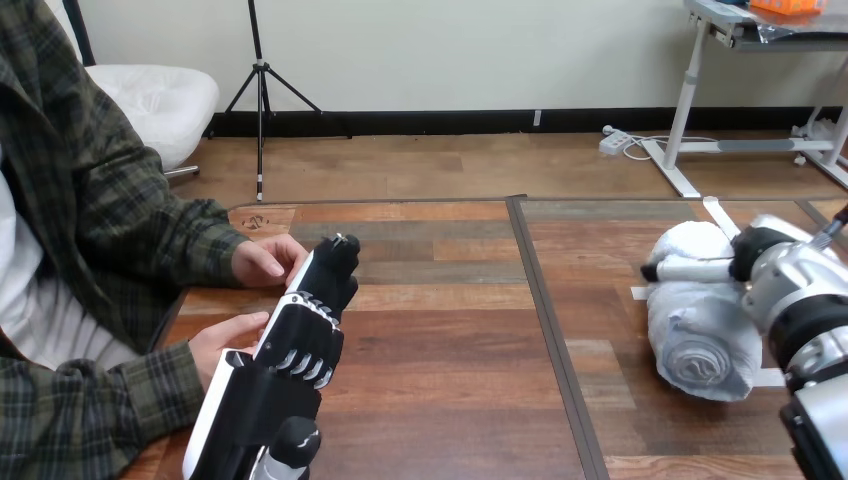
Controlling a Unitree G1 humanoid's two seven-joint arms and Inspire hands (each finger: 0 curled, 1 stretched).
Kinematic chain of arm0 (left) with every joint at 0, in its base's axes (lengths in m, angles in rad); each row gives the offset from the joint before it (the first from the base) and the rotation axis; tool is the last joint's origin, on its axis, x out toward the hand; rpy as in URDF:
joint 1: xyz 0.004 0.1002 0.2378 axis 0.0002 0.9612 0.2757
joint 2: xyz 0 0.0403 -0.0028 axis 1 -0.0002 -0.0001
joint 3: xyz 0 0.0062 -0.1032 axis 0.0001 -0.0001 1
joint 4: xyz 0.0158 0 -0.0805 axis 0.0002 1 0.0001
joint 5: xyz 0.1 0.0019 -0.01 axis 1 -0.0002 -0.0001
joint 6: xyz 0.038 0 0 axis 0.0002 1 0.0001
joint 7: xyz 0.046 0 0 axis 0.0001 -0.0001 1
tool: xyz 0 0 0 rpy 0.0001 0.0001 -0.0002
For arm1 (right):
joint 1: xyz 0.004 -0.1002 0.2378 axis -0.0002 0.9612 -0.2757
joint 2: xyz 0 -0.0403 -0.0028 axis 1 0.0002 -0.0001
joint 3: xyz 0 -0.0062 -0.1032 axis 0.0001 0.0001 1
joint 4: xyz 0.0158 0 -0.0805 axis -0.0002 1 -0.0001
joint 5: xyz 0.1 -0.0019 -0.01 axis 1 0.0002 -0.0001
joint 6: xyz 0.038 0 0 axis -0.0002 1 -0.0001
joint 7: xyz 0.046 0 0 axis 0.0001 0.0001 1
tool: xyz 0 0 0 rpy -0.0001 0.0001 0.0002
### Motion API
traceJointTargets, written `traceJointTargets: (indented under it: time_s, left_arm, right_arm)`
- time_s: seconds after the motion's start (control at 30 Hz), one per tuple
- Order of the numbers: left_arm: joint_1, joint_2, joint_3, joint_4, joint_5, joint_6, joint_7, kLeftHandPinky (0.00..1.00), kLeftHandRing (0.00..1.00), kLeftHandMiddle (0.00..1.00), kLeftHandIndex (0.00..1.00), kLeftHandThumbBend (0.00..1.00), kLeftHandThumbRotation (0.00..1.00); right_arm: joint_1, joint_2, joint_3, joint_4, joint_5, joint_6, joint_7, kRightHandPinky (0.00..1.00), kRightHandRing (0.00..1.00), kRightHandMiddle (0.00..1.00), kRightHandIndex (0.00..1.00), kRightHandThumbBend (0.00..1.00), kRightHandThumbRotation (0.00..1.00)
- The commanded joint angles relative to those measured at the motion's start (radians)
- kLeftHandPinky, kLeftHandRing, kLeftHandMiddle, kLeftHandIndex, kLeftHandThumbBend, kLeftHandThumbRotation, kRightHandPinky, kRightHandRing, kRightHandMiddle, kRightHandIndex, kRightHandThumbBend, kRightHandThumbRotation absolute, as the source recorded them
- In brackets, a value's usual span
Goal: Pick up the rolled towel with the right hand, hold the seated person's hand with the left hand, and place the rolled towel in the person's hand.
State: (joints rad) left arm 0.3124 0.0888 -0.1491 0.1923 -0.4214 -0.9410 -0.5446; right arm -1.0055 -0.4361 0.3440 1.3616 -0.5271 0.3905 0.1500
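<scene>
Tabletop carries the rolled towel at its right side, partly covered by the right hand; its grasp cannot be told. The left hand stretches forward with straight fingers, holding nothing, to the right of the person's farther hand and nearer hand.

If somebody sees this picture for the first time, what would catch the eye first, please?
Probably the robot's left hand, black with white shells, which reaches up at the left, just right of the person's two hands. The person's upper hand touches it and the person's lower hand lies close beside it. Next, at the right, the white rolled towel lies on the wooden table, with the right hand against its top.
</scene>
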Motion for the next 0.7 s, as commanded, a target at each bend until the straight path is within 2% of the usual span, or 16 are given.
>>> traceJointTargets:
  time_s: [0.0,0.1,0.23,0.3,0.37,0.4,0.5,0.6,0.67]
  left_arm:
    - [-0.017,-0.033,-0.005,-0.057,-0.002,-0.019,0.004,1.00,0.99,0.96,0.94,1.00,0.81]
    - [-0.018,-0.031,-0.008,-0.060,-0.010,-0.015,-0.001,1.00,0.99,0.96,0.94,1.00,0.80]
    - [-0.013,-0.039,-0.008,-0.070,-0.005,-0.012,0.012,1.00,0.98,0.96,0.93,1.00,0.80]
    - [-0.013,-0.039,-0.009,-0.073,-0.006,-0.011,0.013,1.00,0.98,0.95,0.93,1.00,0.79]
    - [-0.013,-0.039,-0.011,-0.078,-0.005,-0.008,0.017,1.00,0.98,0.95,0.93,1.00,0.79]
    - [-0.012,-0.038,-0.012,-0.080,-0.005,-0.007,0.018,1.00,0.98,0.95,0.93,1.00,0.79]
    - [-0.012,-0.037,-0.012,-0.082,-0.004,-0.008,0.020,1.00,0.98,0.95,0.93,1.00,0.79]
    - [-0.008,-0.035,-0.014,-0.092,-0.001,0.002,0.027,1.00,0.98,0.95,0.92,1.00,0.78]
    - [-0.005,-0.039,-0.009,-0.097,0.017,0.001,0.043,1.00,0.98,0.95,0.92,1.00,0.78]
  right_arm:
    - [-0.027,0.018,0.009,-0.021,-0.011,0.003,-0.043,0.35,0.66,0.81,0.99,0.93,0.48]
    - [-0.020,0.023,-0.004,-0.018,0.002,0.001,-0.064,0.35,0.65,0.81,1.00,0.92,0.44]
    - [-0.009,0.035,-0.056,-0.020,0.051,-0.007,-0.115,0.35,0.64,0.82,0.97,0.92,0.35]
    - [-0.006,0.040,-0.075,-0.021,0.071,-0.011,-0.133,0.36,0.63,0.80,0.89,0.91,0.27]
    - [0.006,0.039,-0.073,-0.019,0.073,-0.034,-0.151,0.36,0.63,0.80,0.87,0.91,0.25]
    - [0.007,0.042,-0.072,-0.023,0.074,-0.036,-0.159,0.36,0.59,0.77,0.85,0.91,0.21]
    - [0.005,0.047,-0.071,-0.028,0.077,-0.035,-0.167,0.29,0.44,0.60,0.84,0.90,0.14]
    - [0.009,0.048,-0.076,-0.024,0.084,-0.045,-0.168,0.26,0.36,0.51,0.82,0.89,0.08]
    - [0.020,0.046,-0.080,-0.021,0.090,-0.071,-0.165,0.25,0.33,0.48,0.82,0.88,0.06]
